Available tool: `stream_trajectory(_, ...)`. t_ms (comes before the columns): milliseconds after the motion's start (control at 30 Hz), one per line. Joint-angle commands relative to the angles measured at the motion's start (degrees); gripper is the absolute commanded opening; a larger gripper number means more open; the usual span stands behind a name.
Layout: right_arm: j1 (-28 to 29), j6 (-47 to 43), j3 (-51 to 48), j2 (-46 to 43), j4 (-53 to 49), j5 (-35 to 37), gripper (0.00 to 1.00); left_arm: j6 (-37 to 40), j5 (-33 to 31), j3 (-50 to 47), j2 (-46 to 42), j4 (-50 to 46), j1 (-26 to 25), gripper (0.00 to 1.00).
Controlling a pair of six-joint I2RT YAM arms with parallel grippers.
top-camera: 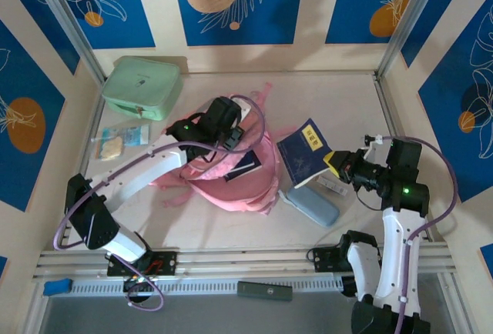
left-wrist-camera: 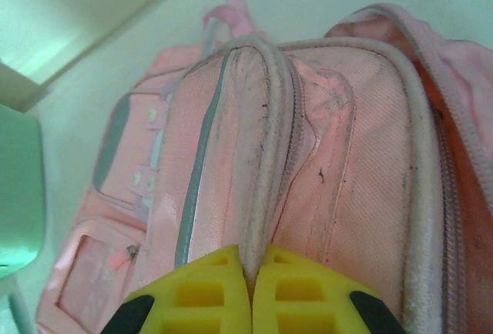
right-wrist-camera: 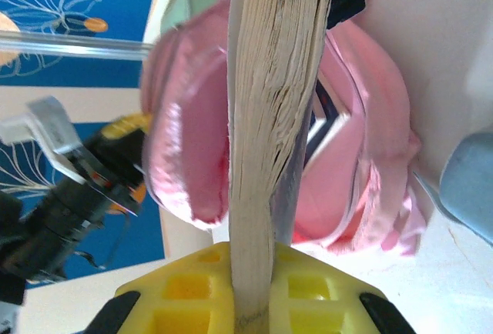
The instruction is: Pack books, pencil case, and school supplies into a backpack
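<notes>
A pink backpack (top-camera: 223, 184) lies slumped in the middle of a pale desk (top-camera: 339, 95), with its mouth gaping toward the right. The left hand (left-wrist-camera: 250, 292) reaches in from the near left. Its yellow fingers are pressed together on a raised, piped seam on the front of the backpack, pinching the fabric between them.

The right hand (right-wrist-camera: 253, 292) pinches a thin navy book (top-camera: 306, 151) by one edge. The book is tilted, just right of the backpack's opening, with its yellow label strip facing up. I cannot tell whether its far edge rests on the desk. From the right wrist, the book's cream page edges run straight up from between the fingers, with the pink opening behind them.

A second book (top-camera: 245, 166) sits partly inside the backpack, its dark cover showing at the mouth. A grey-blue pencil case (top-camera: 312, 205) lies flat on the desk just below the held book, near the backpack's lower right edge. A small whitish bar (top-camera: 331, 185) lies between the pencil case and the right hand.

A mint-green boxy case (top-camera: 142, 86) sits at the far left corner, well apart from the books. A clear packet (top-camera: 119, 141) lies just in front of it.
</notes>
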Motion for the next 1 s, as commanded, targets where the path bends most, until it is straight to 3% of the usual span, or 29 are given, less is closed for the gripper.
stream_trajectory(0,3.55,-0.76,-2.08,-1.23,-1.63,0.2,0.0,2.29,-1.54,5.06,-1.72,1.12,1.09,0.0)
stream_trajectory(100,10.73,4.81,-5.95,-1.07,6.04,-0.44,0.0,3.15,0.2,5.5,-1.99,1.78,1.46,0.0)
stream_trajectory(200,21.0,13.05,-11.01,0.6,19.98,3.4,0.0,2.92,1.05,5.18,-2.4,2.58,1.62,0.0)
stream_trajectory(467,39.68,26.84,-15.89,14.18,54.39,24.43,0.0,1.07,2.01,5.08,-3.68,3.21,1.71,0.0)
stream_trajectory(567,43.0,28.12,-16.3,20.58,66.78,29.72,0.0,0.49,2.61,4.79,-4.33,3.44,1.72,0.0)
stream_trajectory(633,43.54,28.65,-15.35,25.33,73.57,29.12,0.0,0.24,3.64,4.86,-4.53,3.52,1.73,0.0)
stream_trajectory(867,46.73,29.19,-10.73,38.34,76.94,38.65,0.0,-1.19,3.13,4.49,-4.35,4.48,1.75,0.0)
stream_trajectory(967,46.69,28.9,-9.59,44.68,82.52,38.01,0.0,-2.02,3.04,4.32,-3.99,4.71,1.77,0.0)
